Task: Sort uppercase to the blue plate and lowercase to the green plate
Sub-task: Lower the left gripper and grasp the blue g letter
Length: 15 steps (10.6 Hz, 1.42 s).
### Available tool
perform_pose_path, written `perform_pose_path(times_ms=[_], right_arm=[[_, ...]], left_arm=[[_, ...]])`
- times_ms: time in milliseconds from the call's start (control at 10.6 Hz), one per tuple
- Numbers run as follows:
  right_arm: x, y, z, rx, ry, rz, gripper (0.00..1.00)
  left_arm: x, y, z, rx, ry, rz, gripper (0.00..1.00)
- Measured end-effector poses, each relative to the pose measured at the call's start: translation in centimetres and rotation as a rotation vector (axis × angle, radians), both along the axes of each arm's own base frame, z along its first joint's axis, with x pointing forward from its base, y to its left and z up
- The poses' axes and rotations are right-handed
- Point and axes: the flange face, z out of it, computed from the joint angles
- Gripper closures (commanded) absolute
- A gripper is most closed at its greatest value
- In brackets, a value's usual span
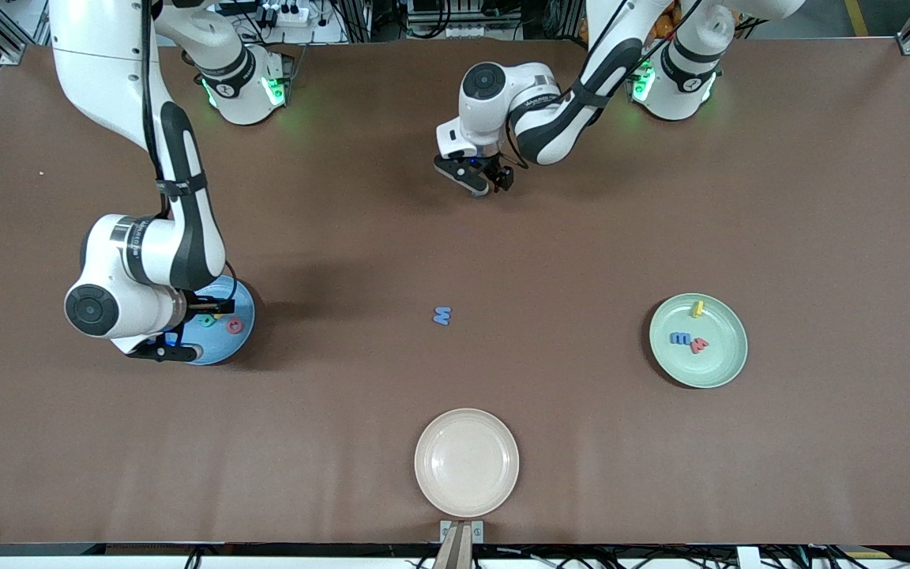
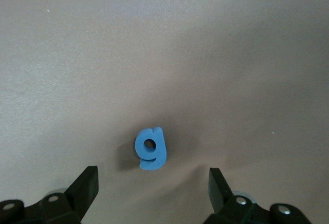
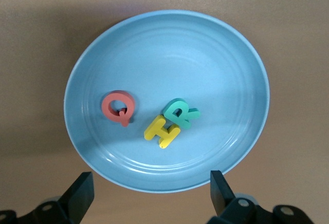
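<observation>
Both grippers low — jaws apart.

The table (image 1: 455, 253) is a plain, even brown with no pattern. The blue plate (image 3: 216, 54) is a plain light blue, with faint rings pressed into it. In it lie a red Q (image 3: 119, 107), a teal-green R (image 3: 180, 112) and a yellow H (image 3: 162, 130). The green plate (image 1: 720, 359) is a plain pale mint green. On it lie a yellow i (image 1: 697, 308), a blue three-pronged letter (image 1: 680, 338) and a red w (image 1: 699, 344). A blue M (image 1: 442, 315) lies on the brown table between these two plates. A cream plate (image 1: 467, 462), plain and pale, sits nearer the front camera than the M. A blue g (image 2: 150, 148) lies on the table as well.
</observation>
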Motion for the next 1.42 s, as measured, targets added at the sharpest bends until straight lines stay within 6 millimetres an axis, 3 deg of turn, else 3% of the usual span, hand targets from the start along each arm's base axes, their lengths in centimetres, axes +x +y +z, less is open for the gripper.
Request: perform_pose_path(times_ms=[284, 378, 662, 946, 1041, 1324, 1419], right_arm=[[0.0, 0.5, 0.0, 0.001, 0.0, 0.005, 0.0], [-0.1, 0.8, -0.1, 0.0, 0.0, 0.007, 0.0], [-0.1, 1.2, -0.1, -0.001, 0.0, 0.009, 0.0], [-0.1, 1.2, -0.1, -0.001, 0.0, 0.009, 0.0], [-0.1, 1.2, -0.1, -0.001, 0.0, 0.009, 0.0], [0.2, 1.7, 0.2, -0.004, -0.01, -0.003, 0.0], [0.3, 2.5, 0.3, -0.005, -0.015, -0.013, 0.0]], left_arm=[[0.1, 0.1, -1.4, 0.013, -0.006, 0.006, 0.16], [0.0, -0.2, -1.5, 0.011, -0.009, 0.008, 0.25], [0.1, -0.5, -1.4, 0.008, -0.012, 0.016, 0.3], [0.3, -0.6, -1.2, 0.003, -0.015, 0.02, 0.44], [0.5, -0.6, -1.2, 0.003, -0.017, 0.023, 0.51], [0.9, -0.8, -0.9, -0.004, -0.024, 0.029, 0.97], [1.2, -0.9, -0.6, -0.009, -0.029, 0.033, 1.0]])
